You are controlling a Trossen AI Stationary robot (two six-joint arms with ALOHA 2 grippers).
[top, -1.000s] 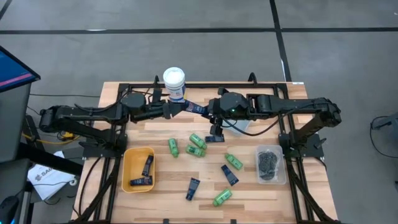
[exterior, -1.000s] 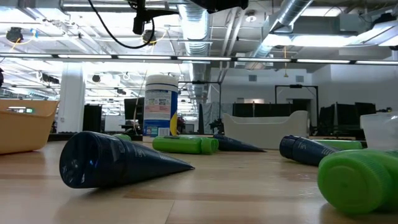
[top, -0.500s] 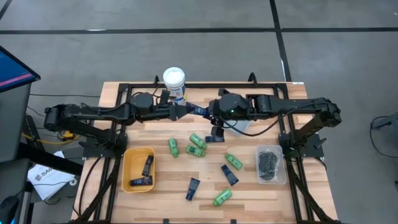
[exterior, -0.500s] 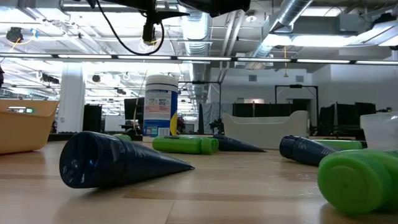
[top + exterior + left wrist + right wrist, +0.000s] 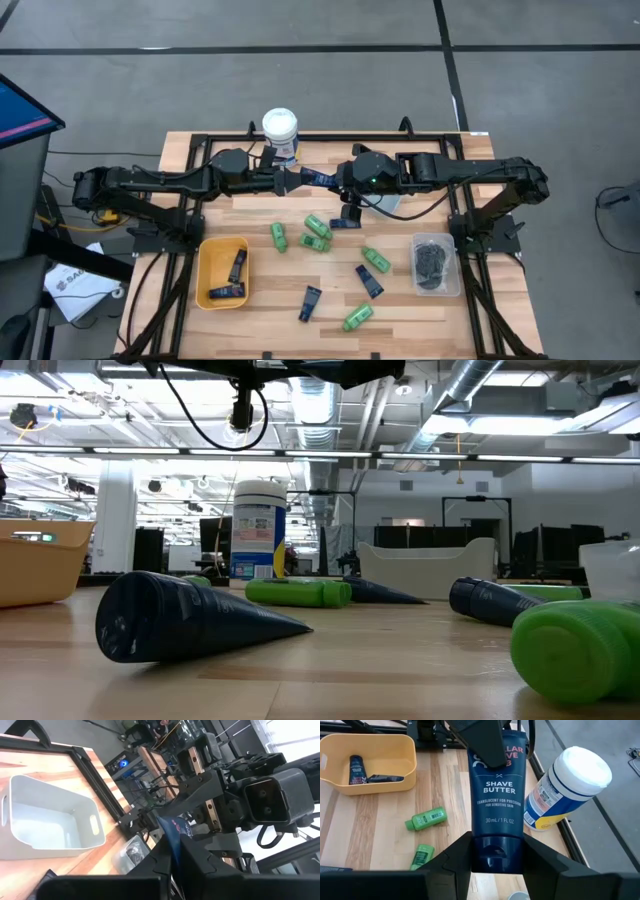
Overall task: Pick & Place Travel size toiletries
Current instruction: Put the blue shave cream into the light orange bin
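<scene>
Wooden counter below carries scattered bottles; above it, right tool grips the navy tube by its cap, while left tool has just clamped the tube's far end, so a handover looks underway.

A: What does your left wrist camera show?
B: My left gripper pinches the flat end of 1 navy tube; the right gripper opposite, a white bin on the table.
</scene>
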